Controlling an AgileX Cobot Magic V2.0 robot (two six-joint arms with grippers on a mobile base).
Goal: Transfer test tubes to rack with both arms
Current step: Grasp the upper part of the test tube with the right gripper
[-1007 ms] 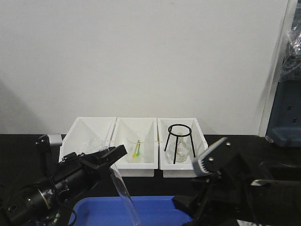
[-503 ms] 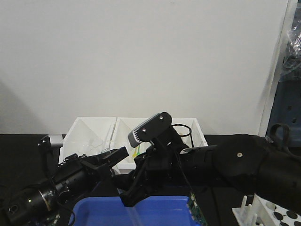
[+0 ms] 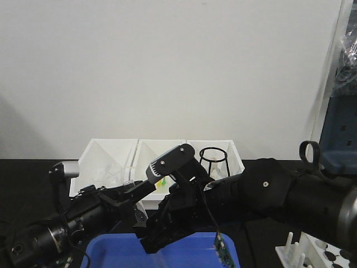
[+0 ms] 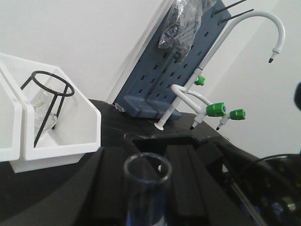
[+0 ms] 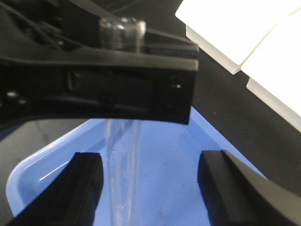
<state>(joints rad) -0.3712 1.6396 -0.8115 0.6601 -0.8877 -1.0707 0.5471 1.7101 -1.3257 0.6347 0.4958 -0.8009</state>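
Left tool [image 5: 121,61] crosses the test tube [image 5: 123,155]; free room flanks it below.

The test tube [image 4: 146,197] and the rack [image 3: 321,252] are cut off by bottom edges.

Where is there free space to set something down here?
Bare black tabletop left of the white bins, and between the right bin and blue pegboard. Crowded: the blue tray, with the left gripper holding a test tube and the open right gripper over it.
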